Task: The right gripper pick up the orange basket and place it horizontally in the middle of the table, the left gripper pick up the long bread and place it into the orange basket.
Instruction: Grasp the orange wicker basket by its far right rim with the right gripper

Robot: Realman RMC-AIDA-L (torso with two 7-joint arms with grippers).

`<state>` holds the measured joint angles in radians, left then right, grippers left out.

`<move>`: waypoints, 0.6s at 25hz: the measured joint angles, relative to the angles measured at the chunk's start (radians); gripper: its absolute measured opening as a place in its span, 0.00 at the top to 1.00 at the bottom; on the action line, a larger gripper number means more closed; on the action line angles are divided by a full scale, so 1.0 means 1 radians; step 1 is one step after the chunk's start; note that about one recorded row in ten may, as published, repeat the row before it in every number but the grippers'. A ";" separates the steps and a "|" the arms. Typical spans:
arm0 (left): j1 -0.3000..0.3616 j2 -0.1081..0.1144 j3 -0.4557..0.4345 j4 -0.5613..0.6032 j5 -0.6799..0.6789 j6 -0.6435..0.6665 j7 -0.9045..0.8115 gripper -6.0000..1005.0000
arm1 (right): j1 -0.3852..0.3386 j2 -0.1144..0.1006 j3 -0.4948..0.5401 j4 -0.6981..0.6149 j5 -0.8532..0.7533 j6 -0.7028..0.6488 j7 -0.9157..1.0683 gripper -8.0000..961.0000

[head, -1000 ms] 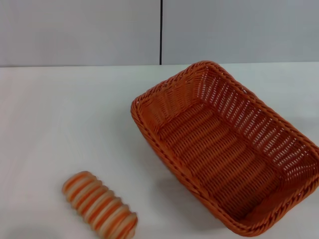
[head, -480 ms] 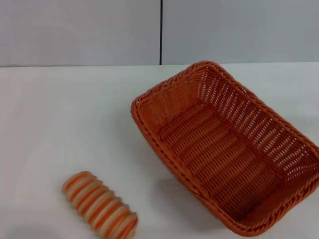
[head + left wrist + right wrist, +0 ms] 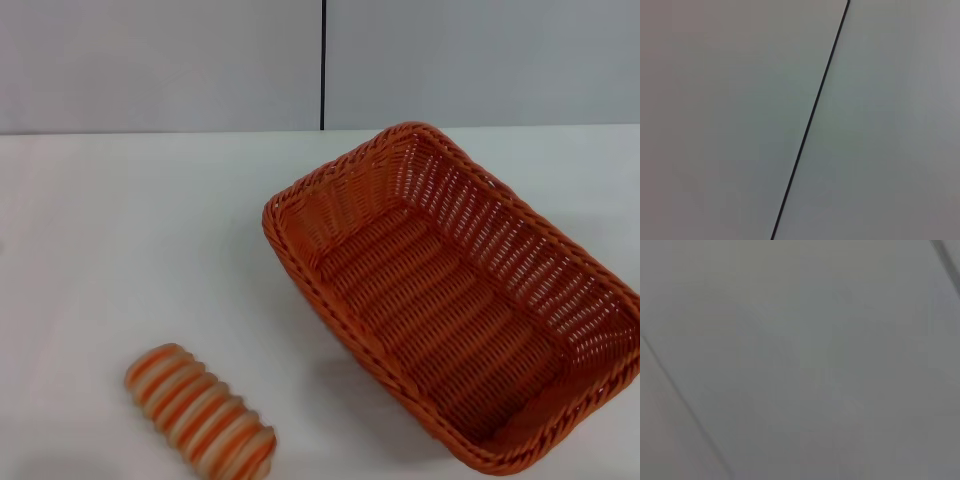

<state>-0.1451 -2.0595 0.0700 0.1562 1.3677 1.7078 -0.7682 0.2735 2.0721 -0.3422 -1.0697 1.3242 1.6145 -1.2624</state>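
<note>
The orange basket (image 3: 450, 290) rests on the white table (image 3: 130, 220) at the right of the head view, set diagonally with one corner toward the wall and nothing inside it. The long bread (image 3: 200, 412), striped orange and cream, lies on the table near the front left, apart from the basket. Neither the left gripper nor the right gripper appears in any view. The left wrist view holds only the grey wall and its black seam (image 3: 812, 115); the right wrist view holds only grey surface with two dark slanting lines.
A light grey wall (image 3: 150, 60) with a thin black vertical seam (image 3: 323, 60) stands behind the table. White tabletop stretches across the left and back of the table, beyond the bread.
</note>
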 joint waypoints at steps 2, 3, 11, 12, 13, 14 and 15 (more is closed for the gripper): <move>0.000 0.000 0.000 0.000 0.000 0.000 0.000 0.29 | 0.029 -0.002 -0.046 -0.105 -0.105 -0.003 0.133 0.25; -0.005 -0.001 0.006 -0.005 0.002 -0.009 0.004 0.29 | 0.042 -0.002 -0.063 -0.142 -0.148 -0.002 0.182 0.25; 0.007 -0.001 0.021 -0.008 0.007 -0.029 0.006 0.29 | 0.236 -0.073 -0.264 -0.191 -0.450 0.051 0.485 0.25; 0.010 -0.001 0.022 -0.008 0.007 -0.029 0.006 0.29 | 0.236 -0.073 -0.264 -0.191 -0.450 0.051 0.485 0.25; 0.014 -0.001 0.022 -0.008 0.007 -0.028 0.006 0.29 | 0.261 -0.084 -0.275 -0.149 -0.457 0.055 0.495 0.25; 0.016 -0.001 0.022 -0.009 0.007 -0.027 0.006 0.29 | 0.299 -0.095 -0.292 -0.082 -0.476 0.056 0.504 0.25; 0.016 -0.001 0.022 -0.009 0.007 -0.027 0.006 0.29 | 0.299 -0.095 -0.292 -0.082 -0.476 0.056 0.504 0.25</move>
<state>-0.1296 -2.0603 0.0923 0.1476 1.3745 1.6812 -0.7626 0.5726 1.9770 -0.6343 -1.1515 0.8479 1.6707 -0.7586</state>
